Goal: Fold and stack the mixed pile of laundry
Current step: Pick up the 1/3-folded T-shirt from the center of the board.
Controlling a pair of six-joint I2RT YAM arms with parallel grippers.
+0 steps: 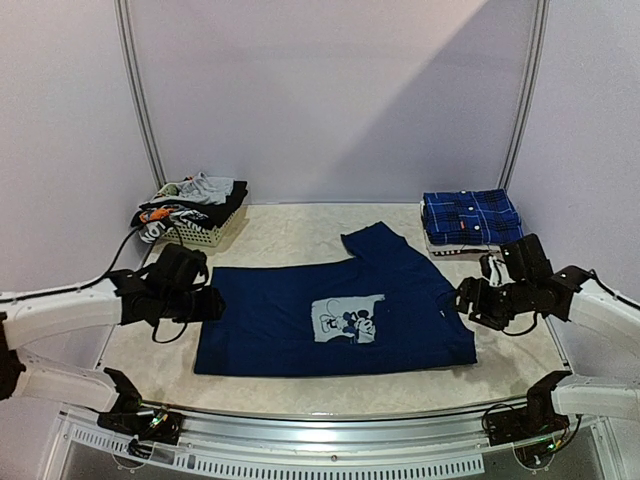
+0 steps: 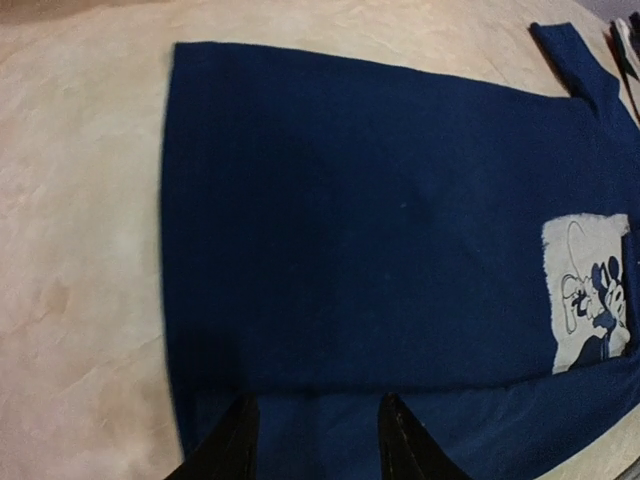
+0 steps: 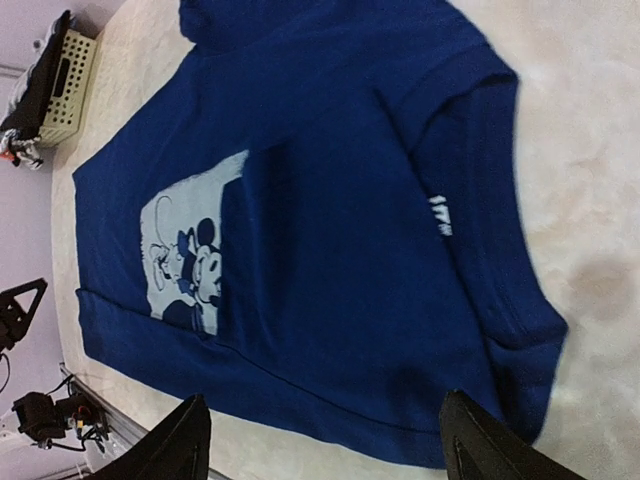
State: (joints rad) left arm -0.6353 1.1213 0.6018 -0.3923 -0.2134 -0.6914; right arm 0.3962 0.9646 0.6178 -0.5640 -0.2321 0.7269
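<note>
- The navy T-shirt (image 1: 300, 320) lies spread flat across the middle of the table (image 1: 280, 225), with its collar end to the right and its hem to the left.
- Its pale cartoon print (image 1: 348, 320) faces up, a little right of the shirt's centre.
- One short sleeve (image 1: 375, 242) sticks out on the far side. The wrist views show a doubled strip of cloth running along the near long edge.
- The left gripper (image 1: 210, 305) hovers at the hem end. In the left wrist view its fingers (image 2: 238, 440) are parted above the blue cloth and nothing is pinched between them.
- The right gripper (image 1: 466, 298) sits at the collar end. In its own view the fingers (image 3: 185, 440) are spread wide on either side of the shirt's near right corner, released and holding nothing.
- The blue-and-black plaid shirt (image 1: 470, 217) rests folded into a neat rectangle at the far right of the table, just beyond the T-shirt's shoulder and apart from it.
- It appears to lie on top of another pale folded piece, but that piece cannot be made out.
- The rest of the laundry pile (image 1: 190, 200), grey, black and orange-white pieces, is heaped in and over a small white slatted basket (image 1: 205, 237) at the far left corner, well apart from the T-shirt.
</note>
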